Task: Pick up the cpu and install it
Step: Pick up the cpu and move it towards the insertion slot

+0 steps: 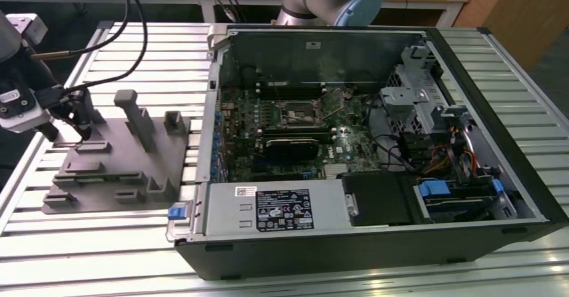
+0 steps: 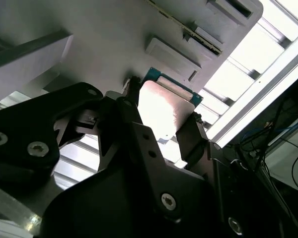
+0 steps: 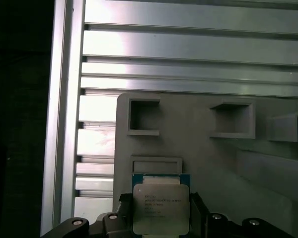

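My gripper [image 3: 160, 212] had its two black fingers [image 3: 196, 215] drawn in against opposite edges of the cpu [image 3: 160, 204], the silver-topped chip held between them just over the near edge of the grey fixture [image 3: 198, 163]; it had left the surface. Beyond the fixture's square pockets ran the slatted metal table [image 3: 188, 44]. In the exterior view, the gripper [image 1: 76, 125] stood over the fixture [image 1: 116, 157] at that view's left, well apart from the open computer case [image 1: 374, 244] and its motherboard [image 1: 298, 120].
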Motion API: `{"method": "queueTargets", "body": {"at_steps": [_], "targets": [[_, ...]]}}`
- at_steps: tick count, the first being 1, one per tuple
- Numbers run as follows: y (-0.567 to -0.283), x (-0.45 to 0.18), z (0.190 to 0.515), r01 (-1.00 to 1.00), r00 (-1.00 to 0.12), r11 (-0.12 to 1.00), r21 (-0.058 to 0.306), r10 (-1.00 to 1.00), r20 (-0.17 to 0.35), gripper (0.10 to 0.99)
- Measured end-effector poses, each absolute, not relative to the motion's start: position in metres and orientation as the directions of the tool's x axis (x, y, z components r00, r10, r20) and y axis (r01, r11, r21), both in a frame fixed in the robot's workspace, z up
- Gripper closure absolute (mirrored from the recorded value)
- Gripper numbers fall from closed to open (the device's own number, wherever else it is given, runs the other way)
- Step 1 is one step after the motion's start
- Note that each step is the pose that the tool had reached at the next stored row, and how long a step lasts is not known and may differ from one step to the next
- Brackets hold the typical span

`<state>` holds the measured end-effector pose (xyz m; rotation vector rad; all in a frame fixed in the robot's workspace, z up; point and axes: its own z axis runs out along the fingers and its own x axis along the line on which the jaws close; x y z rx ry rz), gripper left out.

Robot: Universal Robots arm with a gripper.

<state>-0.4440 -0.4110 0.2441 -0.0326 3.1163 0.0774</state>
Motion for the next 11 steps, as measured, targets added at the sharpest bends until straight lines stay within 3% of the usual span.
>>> {"method": "queueTargets", "body": {"at_steps": [11], "targets": [[-0.411, -0.444, 0.266, -0.021, -0.999, 0.999, 0.049, -0.020, -0.025, 0.541]]}}
